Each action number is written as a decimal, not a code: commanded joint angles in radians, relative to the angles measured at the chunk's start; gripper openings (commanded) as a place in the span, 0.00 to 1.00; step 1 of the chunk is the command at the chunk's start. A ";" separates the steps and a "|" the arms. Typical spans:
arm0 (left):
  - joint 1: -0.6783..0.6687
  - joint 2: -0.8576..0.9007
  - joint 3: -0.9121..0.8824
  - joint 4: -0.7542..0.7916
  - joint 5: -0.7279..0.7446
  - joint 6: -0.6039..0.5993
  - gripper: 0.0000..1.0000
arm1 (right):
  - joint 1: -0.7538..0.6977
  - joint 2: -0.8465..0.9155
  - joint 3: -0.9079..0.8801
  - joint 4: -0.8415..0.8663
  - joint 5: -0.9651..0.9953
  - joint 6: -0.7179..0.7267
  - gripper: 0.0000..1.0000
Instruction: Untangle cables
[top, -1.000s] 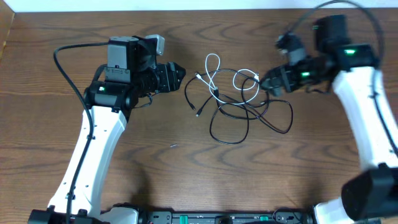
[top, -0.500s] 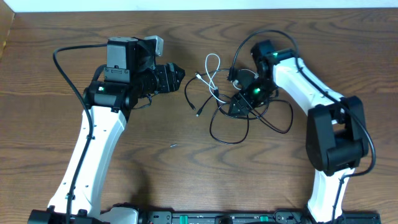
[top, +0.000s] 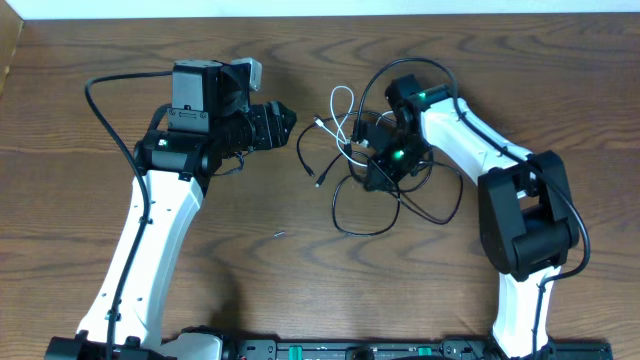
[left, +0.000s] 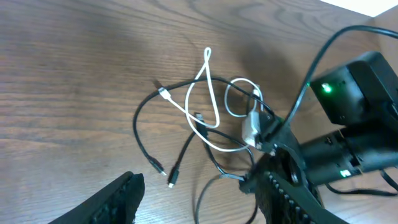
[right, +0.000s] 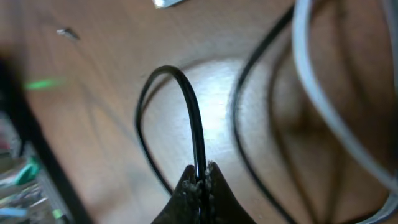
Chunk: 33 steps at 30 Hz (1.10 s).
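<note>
left hand (top: 283, 118): fingers apart, aimed inward | right hand (right: 202, 173): fingers pinched together, wrist angled down

The right gripper (right: 200, 173) is swinging in from the right and clamping shut on the black cable (right: 188, 93).

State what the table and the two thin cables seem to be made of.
Table: wood or wood-look laminate, brown grain, matte. White cable: likely plastic-sheathed, smooth, bends in loose loops. Black cable: likewise, with a slight sheen.
</note>
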<state>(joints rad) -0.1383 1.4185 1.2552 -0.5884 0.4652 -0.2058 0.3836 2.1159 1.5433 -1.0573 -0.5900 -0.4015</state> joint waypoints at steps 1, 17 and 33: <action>0.003 0.008 0.019 -0.006 -0.033 0.003 0.63 | 0.018 -0.045 0.013 -0.026 -0.117 0.019 0.01; 0.003 0.008 0.019 -0.006 -0.033 0.003 0.63 | -0.106 -0.652 0.673 -0.127 -0.029 0.479 0.01; 0.003 0.008 0.019 -0.006 -0.033 0.003 0.63 | -0.536 -0.768 0.816 -0.072 0.185 0.754 0.01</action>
<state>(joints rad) -0.1383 1.4185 1.2552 -0.5945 0.4389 -0.2058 -0.1249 1.3003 2.3680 -1.1152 -0.4973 0.2802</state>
